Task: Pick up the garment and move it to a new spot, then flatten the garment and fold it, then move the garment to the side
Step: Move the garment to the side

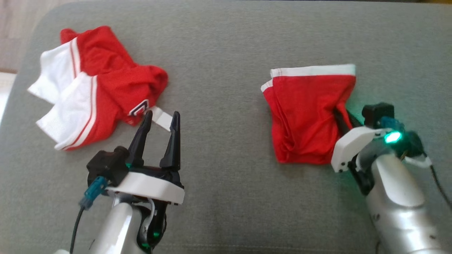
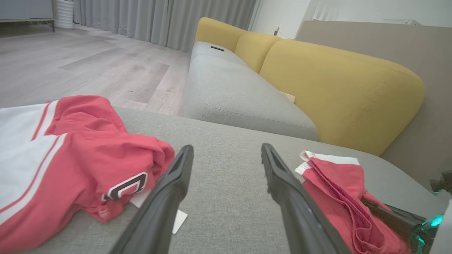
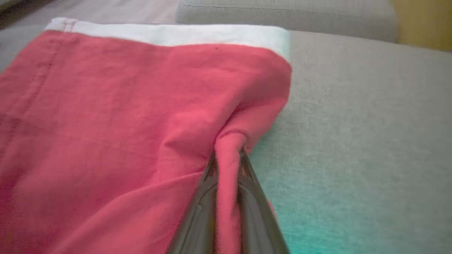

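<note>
A folded red garment (image 1: 307, 113) with a white band along its far edge lies on the right half of the grey cushion (image 1: 226, 46). My right gripper (image 1: 339, 115) is shut on a pinched fold of cloth at the garment's right edge; in the right wrist view the fold (image 3: 229, 141) bunches up between the gripper (image 3: 227, 155) fingers. The garment (image 2: 335, 194) also shows beside my left gripper (image 2: 226, 151). That left gripper (image 1: 160, 118) hovers open at the lower left, holding nothing.
A second, crumpled red and white garment (image 1: 95, 88) lies at the far left, its white label (image 1: 163, 119) just beyond my left fingertips. Bare grey cushion separates the two garments. A yellow-backed sofa (image 2: 339, 81) and wooden floor (image 2: 88, 67) lie beyond.
</note>
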{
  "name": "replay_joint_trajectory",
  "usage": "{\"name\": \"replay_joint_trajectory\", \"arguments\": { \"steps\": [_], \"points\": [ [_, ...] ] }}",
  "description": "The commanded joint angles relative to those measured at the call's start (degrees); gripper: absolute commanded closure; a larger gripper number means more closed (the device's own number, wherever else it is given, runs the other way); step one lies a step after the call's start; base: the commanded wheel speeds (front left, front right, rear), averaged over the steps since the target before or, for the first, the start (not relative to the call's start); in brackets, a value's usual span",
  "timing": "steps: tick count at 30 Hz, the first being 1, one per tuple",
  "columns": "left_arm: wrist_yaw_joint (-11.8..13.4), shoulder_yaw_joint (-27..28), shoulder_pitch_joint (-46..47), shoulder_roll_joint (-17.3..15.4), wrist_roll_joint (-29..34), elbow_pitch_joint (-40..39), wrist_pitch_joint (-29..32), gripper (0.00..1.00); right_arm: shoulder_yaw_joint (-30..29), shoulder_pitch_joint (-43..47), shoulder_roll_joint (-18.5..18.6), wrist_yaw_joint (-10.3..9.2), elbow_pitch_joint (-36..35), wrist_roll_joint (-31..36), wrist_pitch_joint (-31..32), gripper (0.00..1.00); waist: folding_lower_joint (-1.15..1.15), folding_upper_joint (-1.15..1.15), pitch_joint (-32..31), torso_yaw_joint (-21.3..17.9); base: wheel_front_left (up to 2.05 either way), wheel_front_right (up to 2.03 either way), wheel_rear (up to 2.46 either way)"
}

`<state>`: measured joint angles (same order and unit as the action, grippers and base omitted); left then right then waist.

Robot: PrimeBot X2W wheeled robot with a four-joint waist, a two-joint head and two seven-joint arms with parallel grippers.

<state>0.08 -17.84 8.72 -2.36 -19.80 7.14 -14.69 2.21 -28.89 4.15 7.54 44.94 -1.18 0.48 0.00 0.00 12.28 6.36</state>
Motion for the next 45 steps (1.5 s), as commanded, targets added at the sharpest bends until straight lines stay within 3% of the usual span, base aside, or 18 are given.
{"name": "replay_joint_trajectory", "arguments": {
  "steps": [1,7,8,13,16,19,27,34,35,36,37,45],
  "points": [
    [0.09,1.91,2.79,-0.52,0.05,-2.12,-0.31,0.00,2.10,-3.27,2.27,-0.05,-2.52,2.25,-0.83,1.00,0.00,0.00,0.02,-1.54,0.00,0.00,0.00],
    [0.41,2.43,3.54,-0.52,-2.63,-3.02,-0.31,0.00,6.88,-6.17,13.84,-0.05,-5.10,4.62,0.38,1.00,0.00,0.00,1.59,-3.62,0.00,0.00,0.00],
    [0.41,2.43,3.54,-0.52,-2.63,-3.02,-0.31,0.00,6.88,-6.17,13.84,-0.05,-5.10,4.62,0.38,1.00,0.00,0.00,1.59,-3.62,0.00,0.00,0.00],
    [0.30,2.52,5.37,-0.52,-2.20,-4.02,-0.31,0.00,9.95,-7.97,24.98,-0.05,-5.22,4.57,1.03,1.00,0.00,0.00,4.10,-4.09,0.00,0.00,0.00],
    [0.04,2.40,6.52,-0.52,-1.86,-4.27,-0.31,0.00,10.25,-9.28,30.96,-0.05,-3.73,4.87,1.03,1.00,0.00,0.00,5.56,-3.79,0.00,0.00,0.00],
    [-0.06,2.53,7.32,-0.52,-1.73,-4.45,-0.31,0.00,8.90,-11.05,34.53,-0.05,-2.06,5.27,1.84,1.00,0.00,0.00,6.85,-3.46,0.00,0.00,0.00],
    [-0.16,2.75,8.23,-0.52,-1.77,-4.63,-0.31,0.00,2.06,-13.17,37.44,-0.05,0.10,7.61,3.67,1.00,0.00,0.00,8.90,-2.69,0.00,0.00,0.00],
    [-0.20,3.14,8.41,-0.52,-1.64,-4.49,-0.31,0.00,-1.97,-12.50,35.95,-0.05,-1.02,8.66,3.82,1.00,0.00,0.00,9.26,-2.95,0.00,0.00,0.00],
    [-0.21,3.17,8.45,-0.52,-1.65,-4.40,-0.31,0.00,-2.53,-12.32,35.59,-0.05,-1.42,8.89,3.61,0.95,0.00,0.00,9.21,-3.02,0.00,0.00,0.00],
    [-0.23,3.21,8.49,-0.52,-1.65,-4.29,-0.31,0.00,-3.07,-12.08,35.20,-0.05,-1.78,9.19,3.51,0.38,0.00,0.00,9.10,-3.10,0.00,0.00,0.00],
    [-0.26,3.25,8.49,-0.52,-1.63,-4.17,-0.31,0.00,-3.90,-11.88,34.58,-0.05,-1.93,9.17,3.80,0.00,0.00,0.00,8.92,-3.19,0.00,0.00,0.00],
    [-0.27,3.18,7.69,-0.52,-1.94,-3.23,-0.31,0.00,-5.06,-10.45,30.29,-0.05,-6.32,10.15,4.47,0.00,0.00,0.00,5.99,-3.55,0.00,0.00,0.00]
  ]
}}
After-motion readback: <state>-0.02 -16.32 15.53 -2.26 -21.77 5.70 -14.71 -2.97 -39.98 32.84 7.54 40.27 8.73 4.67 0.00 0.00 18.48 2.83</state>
